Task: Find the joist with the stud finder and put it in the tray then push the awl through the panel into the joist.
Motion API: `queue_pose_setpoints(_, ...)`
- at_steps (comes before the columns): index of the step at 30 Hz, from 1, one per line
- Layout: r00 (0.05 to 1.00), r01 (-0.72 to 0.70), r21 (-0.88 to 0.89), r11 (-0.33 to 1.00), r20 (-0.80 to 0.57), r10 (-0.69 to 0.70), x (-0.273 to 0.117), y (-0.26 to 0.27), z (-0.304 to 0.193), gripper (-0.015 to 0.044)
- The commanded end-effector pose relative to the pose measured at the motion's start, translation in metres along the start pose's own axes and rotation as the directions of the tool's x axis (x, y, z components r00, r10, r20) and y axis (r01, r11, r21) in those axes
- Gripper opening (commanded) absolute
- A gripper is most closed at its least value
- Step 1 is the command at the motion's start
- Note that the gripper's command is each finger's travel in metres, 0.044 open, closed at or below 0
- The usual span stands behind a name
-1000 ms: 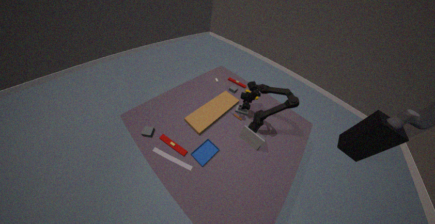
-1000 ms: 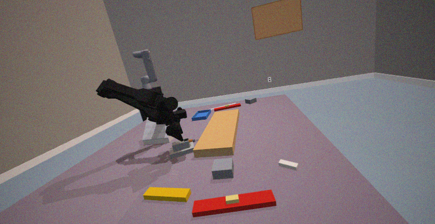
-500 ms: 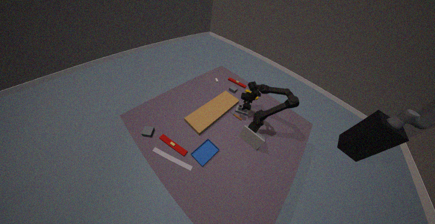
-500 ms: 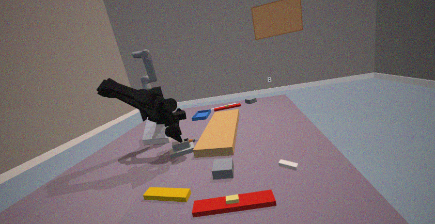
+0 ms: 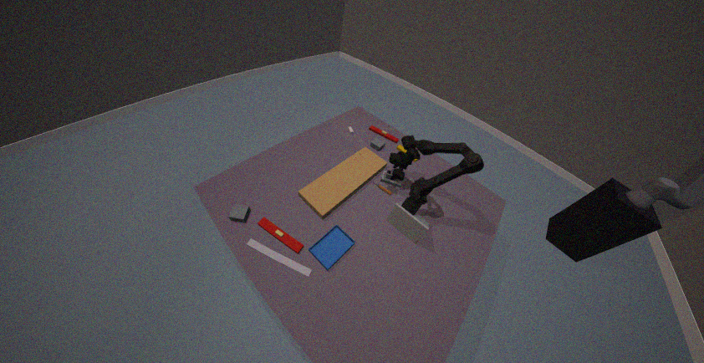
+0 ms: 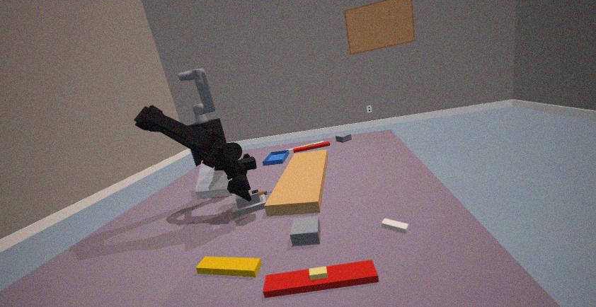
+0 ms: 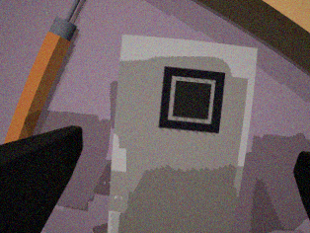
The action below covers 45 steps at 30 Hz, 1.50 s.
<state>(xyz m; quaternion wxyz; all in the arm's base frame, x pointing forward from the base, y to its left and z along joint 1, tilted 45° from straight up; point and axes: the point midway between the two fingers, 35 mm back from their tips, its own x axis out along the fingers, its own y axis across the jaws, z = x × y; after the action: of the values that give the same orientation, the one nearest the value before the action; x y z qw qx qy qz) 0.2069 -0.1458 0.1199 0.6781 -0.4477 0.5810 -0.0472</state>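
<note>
orange-handled awl (image 5: pixel 385 189) (image 6: pixel 262 192) (image 7: pixel 38 85), blue tray (image 5: pixel 332 247) (image 6: pixel 276 158), black fingers (image 5: pixel 392 176) (image 6: pixel 250 194), tan panel (image 5: pixel 343 181) (image 6: pixel 298 182) (image 7: pixel 291 12)

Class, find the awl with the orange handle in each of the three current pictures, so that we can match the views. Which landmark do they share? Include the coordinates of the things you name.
Top: the awl (image 5: pixel 385 189) (image 6: pixel 262 192) (image 7: pixel 39 84) lies right of centre, just below the gripper (image 5: pixel 394 176) (image 6: pixel 250 196) (image 7: pixel 192 151).
Exterior: left of centre, mostly behind the stud finder (image 5: pixel 391 179) (image 6: pixel 246 205) (image 7: pixel 143 148).
Wrist: upper left, its lower end meeting a dark finger's edge.
Shared landmark: the tan floor panel (image 5: pixel 343 181) (image 6: pixel 299 177) (image 7: pixel 296 12).
</note>
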Motion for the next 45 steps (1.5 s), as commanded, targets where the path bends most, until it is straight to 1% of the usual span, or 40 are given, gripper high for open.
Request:
queue_pose_setpoints(1,1.000,-0.009,-0.009,1.000,-0.001,0.009,0.009,0.002,-0.002,0.0440)
queue_pose_setpoints(14,1.000,-0.005,-0.010,1.000,-0.002,0.005,0.026,0.003,-0.008,0.0440)
queue_pose_setpoints(18,1.000,-0.005,-0.010,1.000,-0.002,0.005,0.026,0.003,-0.008,0.0335)
queue_pose_setpoints(44,1.000,-0.005,-0.010,1.000,-0.002,0.005,0.026,0.003,-0.008,0.0162)
queue_pose_setpoints(45,1.000,-0.006,-0.010,1.000,-0.002,0.006,0.025,0.003,-0.008,0.0135)
